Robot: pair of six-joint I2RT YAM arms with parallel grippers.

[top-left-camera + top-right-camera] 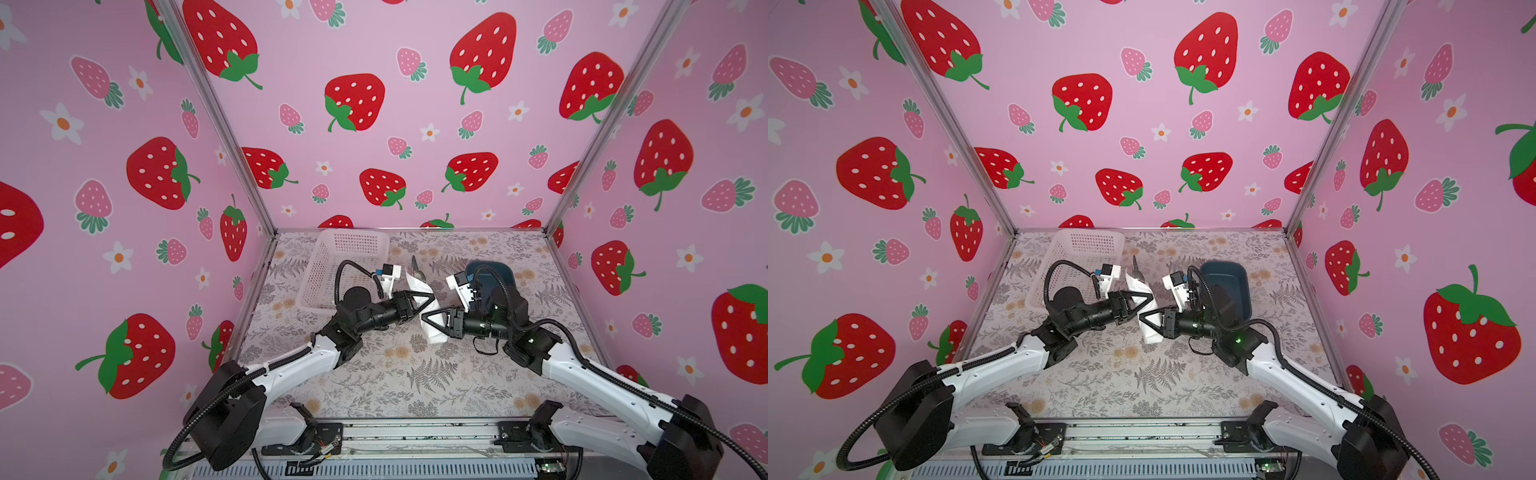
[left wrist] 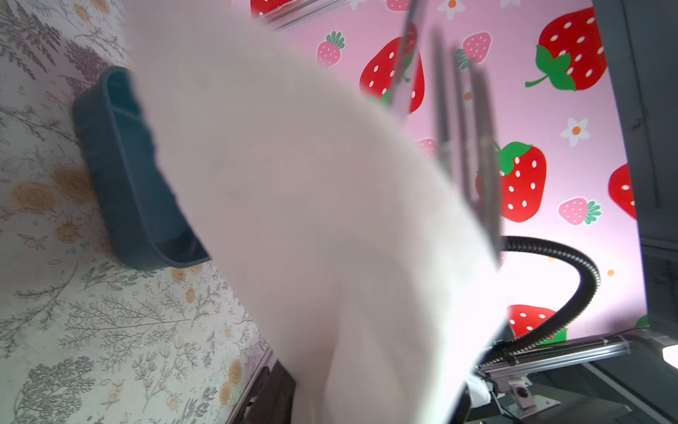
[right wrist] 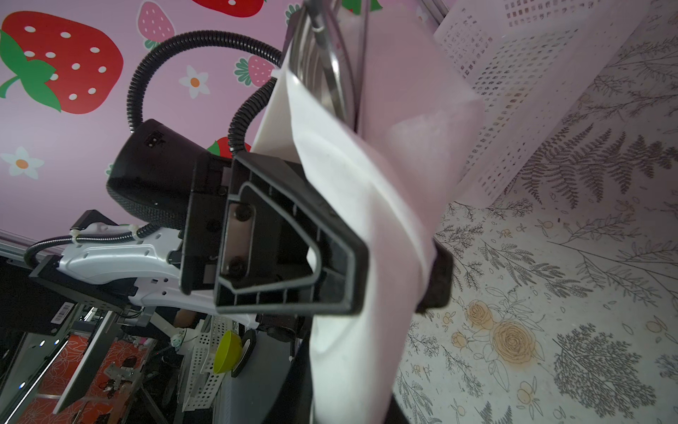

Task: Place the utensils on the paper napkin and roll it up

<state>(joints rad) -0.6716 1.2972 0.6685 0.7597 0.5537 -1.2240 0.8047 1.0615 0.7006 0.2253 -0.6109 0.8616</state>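
Left gripper [image 3: 398, 276] and right gripper [image 1: 429, 321] both pinch the rolled paper napkin [image 1: 417, 286] at frame centre in both top views, knife, fork [image 1: 414, 262] and spoon [image 1: 420, 274] protruding above.

free: near tabletop [image 1: 415, 386] | blocked: basket [image 1: 332, 257] far-left, bin [image 1: 1229, 286] far-right | centre: left arm [image 1: 291, 365], right arm [image 1: 582, 370] meet at napkin [image 1: 433, 331]

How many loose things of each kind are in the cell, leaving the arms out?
White basket: 1
Dark blue bin: 1
Paper napkin: 1
Utensils: 3 (knife, fork, spoon)
Total: 6
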